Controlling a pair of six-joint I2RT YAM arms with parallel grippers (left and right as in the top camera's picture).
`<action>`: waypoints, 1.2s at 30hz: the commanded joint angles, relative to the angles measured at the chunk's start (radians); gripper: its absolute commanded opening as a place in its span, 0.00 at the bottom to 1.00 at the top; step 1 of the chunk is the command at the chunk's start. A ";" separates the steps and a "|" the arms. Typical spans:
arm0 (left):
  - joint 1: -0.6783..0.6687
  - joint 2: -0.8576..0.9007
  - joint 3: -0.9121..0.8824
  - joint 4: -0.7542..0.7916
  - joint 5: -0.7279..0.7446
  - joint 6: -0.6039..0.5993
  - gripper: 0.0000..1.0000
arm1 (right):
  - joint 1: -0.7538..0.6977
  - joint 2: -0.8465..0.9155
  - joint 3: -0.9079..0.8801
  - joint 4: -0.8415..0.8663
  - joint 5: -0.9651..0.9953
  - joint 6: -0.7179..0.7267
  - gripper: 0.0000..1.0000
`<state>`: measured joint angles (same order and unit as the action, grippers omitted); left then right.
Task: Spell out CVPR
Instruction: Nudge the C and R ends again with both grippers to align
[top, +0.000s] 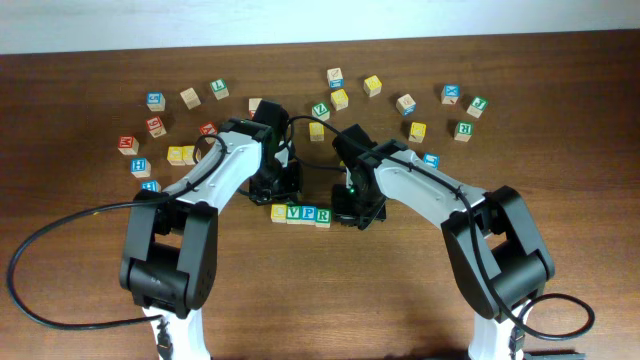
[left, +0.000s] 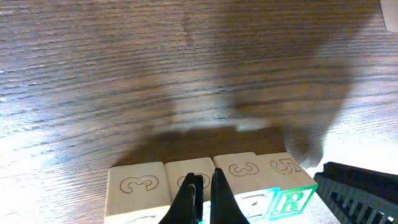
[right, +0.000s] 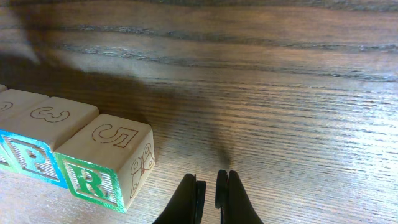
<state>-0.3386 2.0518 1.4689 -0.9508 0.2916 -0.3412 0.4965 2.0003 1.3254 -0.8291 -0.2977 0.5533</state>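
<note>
Four blocks (top: 300, 214) lie in a row on the bench (top: 80, 90) between the two arms in the overhead view. V, P and R read clearly, but the letter on the yellow first one does not.

Left wrist view: the left fingers (left: 189, 202) are pressed nearly together and empty, hanging over the row's second block.

Right wrist view: the right fingers (right: 189, 199), likewise together and empty, sit near the R block (right: 102, 158) without touching it.

This looks like final straightening. Any nudge should be light and square-on, and each arm should then lift straight up.
</note>
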 joint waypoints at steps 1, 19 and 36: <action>-0.005 0.011 0.029 -0.001 -0.008 -0.011 0.00 | 0.002 0.005 -0.001 0.003 -0.005 0.004 0.04; 0.207 0.011 -0.018 -0.205 -0.156 -0.010 0.00 | 0.042 0.005 -0.001 -0.049 0.023 0.109 0.04; 0.070 0.011 -0.064 -0.109 -0.070 -0.037 0.00 | 0.041 0.005 -0.001 0.090 0.017 0.109 0.04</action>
<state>-0.2638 2.0544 1.4155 -1.0580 0.1982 -0.3637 0.5381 2.0006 1.3254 -0.7464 -0.2703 0.6693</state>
